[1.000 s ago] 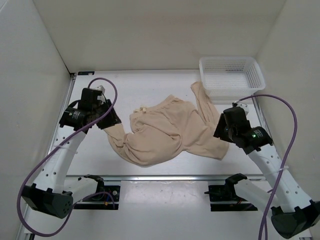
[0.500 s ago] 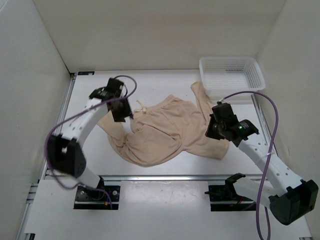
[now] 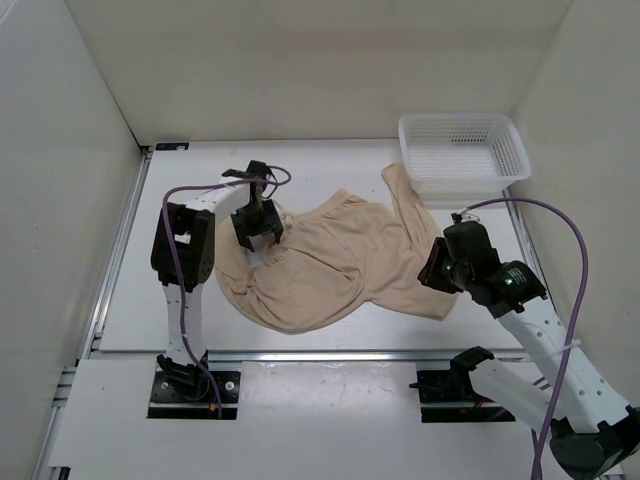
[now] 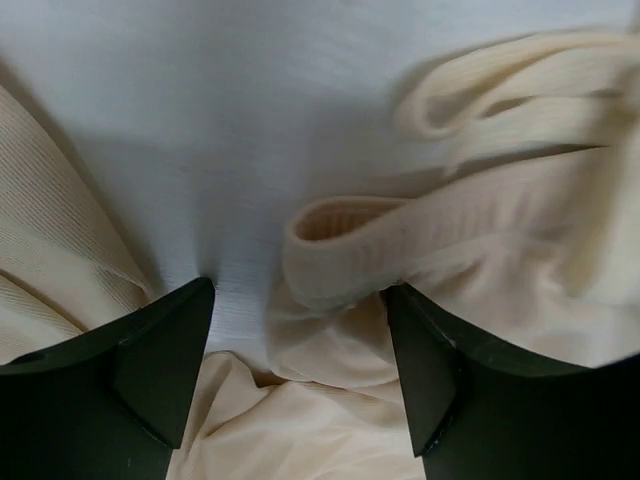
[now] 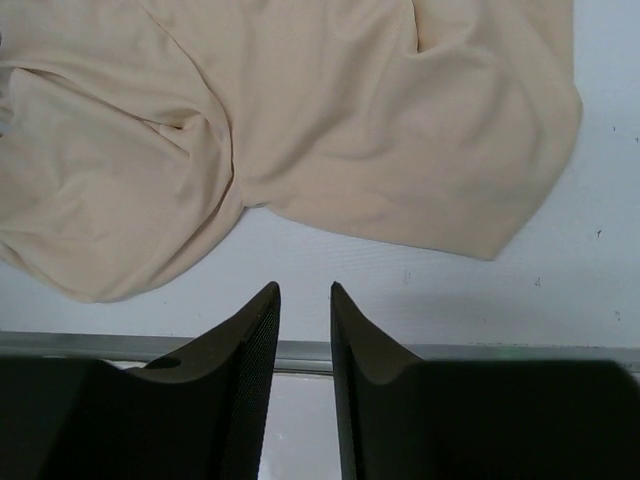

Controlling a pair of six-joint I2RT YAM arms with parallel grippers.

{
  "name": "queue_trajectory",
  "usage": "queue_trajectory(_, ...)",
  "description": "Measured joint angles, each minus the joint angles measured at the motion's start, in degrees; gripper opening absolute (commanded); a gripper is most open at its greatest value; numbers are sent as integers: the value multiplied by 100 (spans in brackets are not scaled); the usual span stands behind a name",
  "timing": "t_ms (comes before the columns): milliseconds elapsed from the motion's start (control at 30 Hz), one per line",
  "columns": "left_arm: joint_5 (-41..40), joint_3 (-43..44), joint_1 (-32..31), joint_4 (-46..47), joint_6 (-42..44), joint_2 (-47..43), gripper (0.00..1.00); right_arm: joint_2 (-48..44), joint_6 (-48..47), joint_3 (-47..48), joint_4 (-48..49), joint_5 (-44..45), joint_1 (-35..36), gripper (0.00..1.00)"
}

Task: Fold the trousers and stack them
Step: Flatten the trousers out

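The beige trousers [image 3: 330, 265] lie crumpled on the white table, with one leg running up toward the basket. My left gripper [image 3: 260, 238] points down at their left end, open. In the left wrist view its jaws [image 4: 300, 305] stand wide on either side of a folded waistband edge [image 4: 345, 250], not closed on it. My right gripper [image 3: 436, 272] hovers at the trousers' right edge. Its jaws [image 5: 305, 290] are a narrow gap apart with nothing between them, and the trousers [image 5: 350, 120] spread out beyond the tips.
A white mesh basket [image 3: 463, 150] stands at the back right, touching the end of one trouser leg. A metal rail [image 5: 450, 352] runs along the table's near edge. White walls close in the left, back and right sides.
My left arm swung in from the left side to the waistband and its jaws opened wide. The right gripper shifted slightly toward the near side, and its jaws narrowed, then parted a little.
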Motion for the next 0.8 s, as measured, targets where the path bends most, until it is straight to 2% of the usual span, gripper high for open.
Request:
queue_trajectory(33, 15, -138, 4, 13, -22, -11, 78, -2, 2, 0, -28, 2, 0, 32)
queue_trajectory(100, 52, -260, 24, 9, -81, -55, 67, 57, -2, -2, -63, 0, 0, 32)
queue_trajectory(133, 72, -269, 31, 55, -98, -72, 37, 120, -9, -2, -70, -2, 0, 32)
queue_trajectory(167, 90, -269, 33, 120, -118, -74, 19, 195, -17, -2, -74, -4, 0, 32)
queue_trajectory(200, 107, -269, 37, 177, -103, -74, 10, 278, -31, -2, -72, -7, 0, 32)
queue_trajectory(367, 118, 101, 203, 13, 101, -105, 10, 470, -83, 0, -70, -20, 0, 32)
queue_trajectory(567, 190, 1672, 313, -251, 481, -789, 10, 501, -107, 245, -81, 199, 0, 32)
queue_trajectory(667, 232, 2944, -420, -339, 651, -1119, 10, 428, -39, 564, -68, 531, 0, 32)
queue_trajectory(700, 232, 3215, -789, -323, 678, -1198, 10, 345, -15, 643, -61, 671, 0, 39)
queue_trajectory(800, 313, 3602, -2199, -278, 649, -1307, 10, -192, 146, 765, -79, 1117, -2, 46)
